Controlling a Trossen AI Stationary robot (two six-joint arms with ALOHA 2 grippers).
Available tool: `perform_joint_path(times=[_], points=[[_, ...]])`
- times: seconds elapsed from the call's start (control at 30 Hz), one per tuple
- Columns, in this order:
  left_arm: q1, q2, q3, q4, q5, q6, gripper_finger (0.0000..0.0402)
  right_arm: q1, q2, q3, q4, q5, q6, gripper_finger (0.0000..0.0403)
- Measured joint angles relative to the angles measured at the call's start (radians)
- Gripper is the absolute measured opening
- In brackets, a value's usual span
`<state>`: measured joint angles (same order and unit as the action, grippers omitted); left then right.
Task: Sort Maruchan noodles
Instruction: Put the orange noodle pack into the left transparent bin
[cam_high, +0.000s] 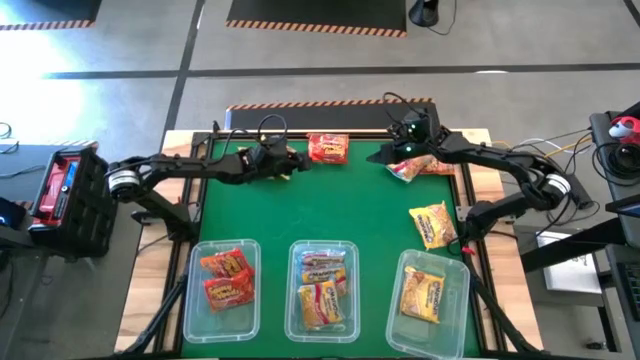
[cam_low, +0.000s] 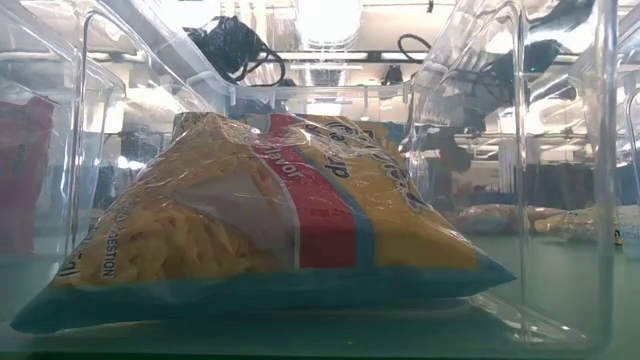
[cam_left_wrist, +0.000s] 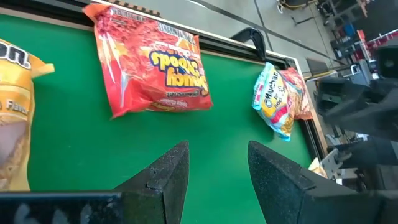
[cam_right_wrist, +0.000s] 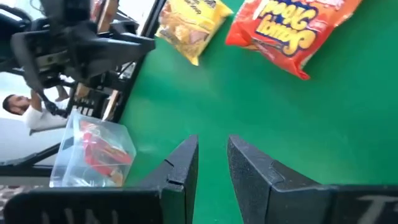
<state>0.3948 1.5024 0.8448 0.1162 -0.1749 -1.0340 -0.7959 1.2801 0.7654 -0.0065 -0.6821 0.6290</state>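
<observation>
A red packet (cam_high: 328, 148) lies flat on the green mat at the far middle; it also shows in the left wrist view (cam_left_wrist: 152, 62) and the right wrist view (cam_right_wrist: 298, 28). My left gripper (cam_high: 292, 160) hovers just left of it, open and empty (cam_left_wrist: 214, 168). A yellow packet (cam_right_wrist: 189, 25) lies beside the left gripper, mostly hidden under the arm in the high view. A yellow-pink packet (cam_high: 413, 168) lies at the far right (cam_left_wrist: 280, 99), next to my right gripper (cam_high: 405, 150), which is open and empty (cam_right_wrist: 212, 162). Another yellow packet (cam_high: 432, 224) lies at the mat's right edge.
Three clear tubs stand along the near edge: the left one (cam_high: 192, 300) holds red packets, the middle one (cam_high: 294, 300) yellow-pink ones, the right one (cam_high: 460, 300) a yellow one. The low view looks through a tub wall at a yellow packet (cam_low: 270, 210). A person (cam_right_wrist: 25, 112) shows beyond the table.
</observation>
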Motion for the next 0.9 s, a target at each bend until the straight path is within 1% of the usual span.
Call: perform_joint_path(times=[0.17,0.3,0.47,0.67,0.83,0.9], points=[[0.004,0.021,0.000,0.012,-0.022,-0.031,0.0146,0.000,0.035,0.000,0.045,0.001,0.035,0.0077],[0.005,0.104,0.013,0.014,-0.024,-0.068,0.0146,0.002,0.051,0.000,0.092,0.001,0.073,0.0077],[0.005,0.211,0.080,0.016,-0.018,-0.084,0.0146,0.004,0.057,0.000,0.101,0.003,0.104,0.0071],[0.027,0.281,0.150,0.021,0.028,-0.021,0.0146,0.005,0.054,0.005,0.088,0.003,0.138,0.0047],[0.070,0.283,0.150,0.012,0.036,0.027,0.0146,0.018,0.052,0.046,0.086,0.008,0.138,0.0047],[0.094,0.283,0.150,0.014,0.058,0.053,0.0146,0.027,0.052,0.066,0.075,0.022,0.137,0.0047]])
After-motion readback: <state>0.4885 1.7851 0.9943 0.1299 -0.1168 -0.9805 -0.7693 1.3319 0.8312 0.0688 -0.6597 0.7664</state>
